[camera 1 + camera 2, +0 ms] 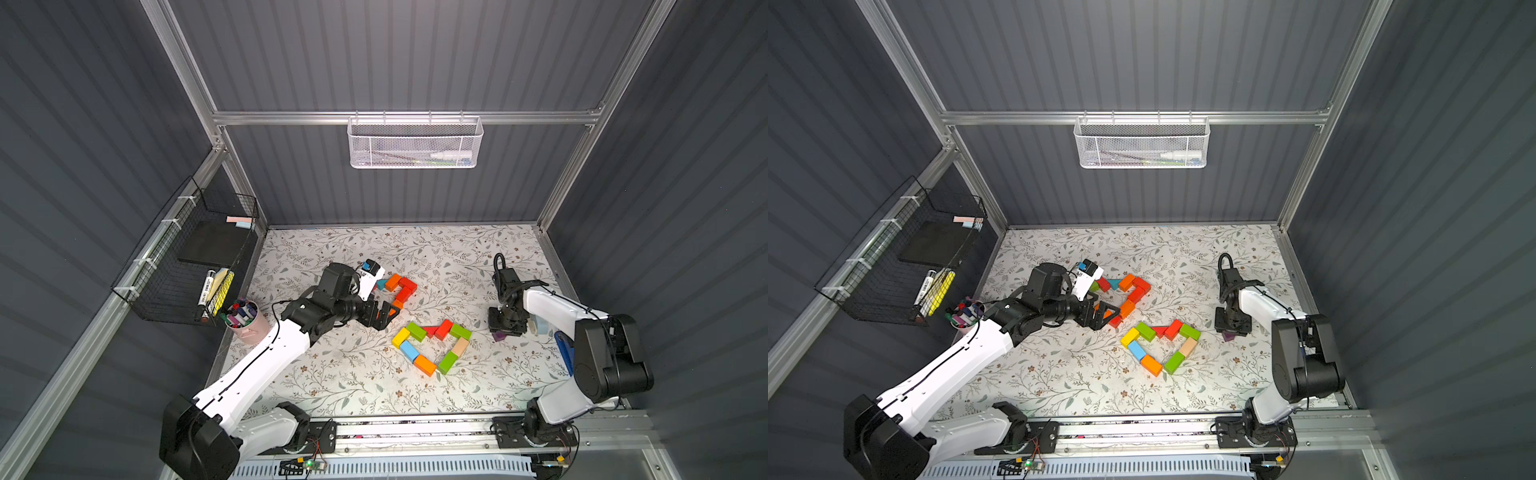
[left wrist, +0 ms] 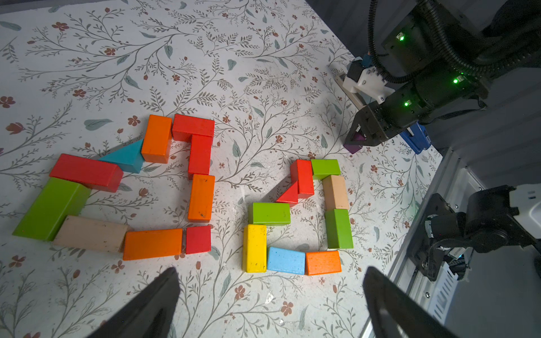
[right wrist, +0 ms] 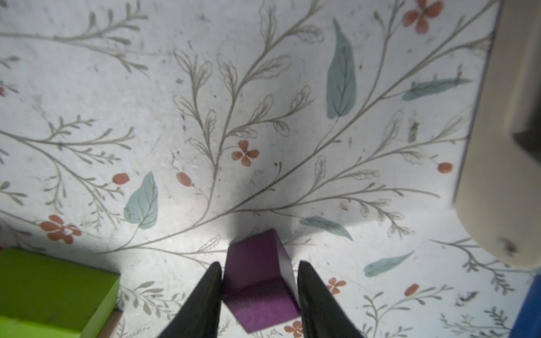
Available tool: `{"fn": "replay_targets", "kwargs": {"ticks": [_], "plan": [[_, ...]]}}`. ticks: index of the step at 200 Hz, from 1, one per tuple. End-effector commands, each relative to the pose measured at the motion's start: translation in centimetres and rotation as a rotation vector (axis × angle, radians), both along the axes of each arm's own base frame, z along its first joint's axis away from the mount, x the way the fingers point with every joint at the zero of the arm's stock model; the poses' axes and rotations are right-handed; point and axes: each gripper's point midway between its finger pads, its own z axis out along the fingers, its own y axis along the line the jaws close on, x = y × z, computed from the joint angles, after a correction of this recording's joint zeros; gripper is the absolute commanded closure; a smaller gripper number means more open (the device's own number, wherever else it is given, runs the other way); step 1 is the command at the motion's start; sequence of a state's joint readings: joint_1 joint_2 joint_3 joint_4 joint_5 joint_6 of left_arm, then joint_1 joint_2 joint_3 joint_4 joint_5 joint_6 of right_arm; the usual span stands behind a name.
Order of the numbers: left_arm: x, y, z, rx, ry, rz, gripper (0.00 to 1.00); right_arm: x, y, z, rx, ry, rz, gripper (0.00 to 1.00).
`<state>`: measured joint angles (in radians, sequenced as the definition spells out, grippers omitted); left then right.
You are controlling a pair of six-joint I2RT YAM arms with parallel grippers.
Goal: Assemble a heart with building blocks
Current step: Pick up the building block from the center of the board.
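- Two loops of painted wooden building blocks (image 1: 424,365) lay on the floral-patterned tabletop (image 1: 332,374). In a top view, a closed heart-like ring of yellow, green, red, tan, orange and blue pieces sat just right of centre. A looser loop of mostly red and orange bricks (image 1: 401,286) sat up and to the left of it.
- One small purple wooden block (image 3: 257,292) sat apart from both, at the ring's right side in both top views and low centre in the right wrist view.
- The right gripper (image 3: 260,263) stood over that block with a black finger close against each side. Whether it was truly clamped could not be told.
- The left gripper (image 1: 384,316) hung beside the looser loop, jaws spread wide and holding nothing.
- The step in hand looked like picking up the purple block. It sat skewed between the fingers, so squaring the jaws to its flat sides would likely have prevented it twisting out. A straight lift would have spared the nearby green brick (image 3: 52,289).
- The block was matt purple and sharp-edged, with one lit face and one shaded. Whether it was a cube or a wedge was unclear.
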<state>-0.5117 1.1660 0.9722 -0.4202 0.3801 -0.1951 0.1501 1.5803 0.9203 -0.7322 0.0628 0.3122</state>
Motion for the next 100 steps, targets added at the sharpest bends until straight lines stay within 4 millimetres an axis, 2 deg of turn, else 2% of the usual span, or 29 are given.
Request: {"fn": "replay_targets", "kwargs": {"ticks": [1,29,58,88,100], "plan": [[0.1,0.2,-0.4,0.01,0.012,0.006,0.01,0.5,0.6,0.5,0.021,-0.013,0.032,0.64],[0.1,0.2,-0.4,0.007,0.01,0.007,0.01,0.4,0.8,0.8,-0.001,-0.024,0.049,0.72],[0.2,0.1,-0.5,0.003,0.015,0.005,0.01,-0.2,1.7,2.8,-0.081,-0.072,0.106,0.75],[0.3,-0.1,-0.7,0.005,0.026,0.003,0.01,-2.9,3.0,4.5,-0.105,-0.084,0.134,0.76],[0.3,-0.1,-0.7,0.004,0.025,0.001,0.01,-4.1,4.7,4.9,-0.033,-0.103,0.177,0.77]]}}
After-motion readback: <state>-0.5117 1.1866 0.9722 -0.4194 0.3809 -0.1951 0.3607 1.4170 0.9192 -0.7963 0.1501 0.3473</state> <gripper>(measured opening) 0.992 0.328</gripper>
